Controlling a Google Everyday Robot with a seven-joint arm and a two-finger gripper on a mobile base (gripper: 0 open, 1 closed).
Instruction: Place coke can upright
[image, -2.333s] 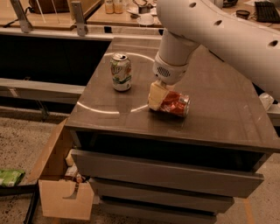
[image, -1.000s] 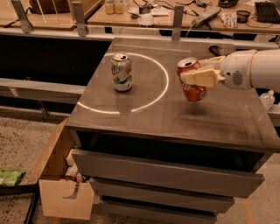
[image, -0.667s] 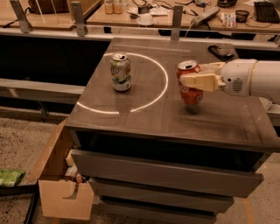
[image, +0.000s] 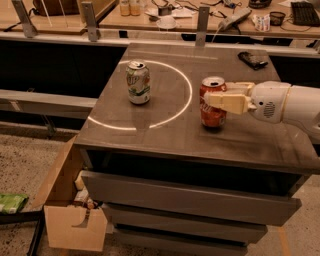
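Red aluminium with white lettering and a silver rim and top is seen on the coke can (image: 212, 116), which stands upright on the table (image: 150, 135), right of the middle and nearer the right edge than the left, nearer the front edge than the back. Its wall looks slightly dented and its base rests flat on the smooth, matte, dark grey-brown top. The gripper is opening around the can, high on its body: one cream, flat, blunt finger (image: 227, 102) is laid across the front of the can and the other is partly hidden behind it, so the can stands loose between them. A thin white arc (image: 187, 95) is drawn on the table just left of the can, forming about half a circle. Within that half-circle, towards the left edge and well apart from the coke can, a green-and-white can (image: 137, 82) stands upright. A small black object (image: 252, 60) lies near the back right corner. Nothing stands between the two cans. The white, rounded arm (image: 295, 105) is stretched almost level over the right edge, with the gripper pointed leftwards. Grey drawers (image: 190, 197) are seen below the front edge, and a cardboard box (image: 70, 220) sits on the floor by the front left corner.
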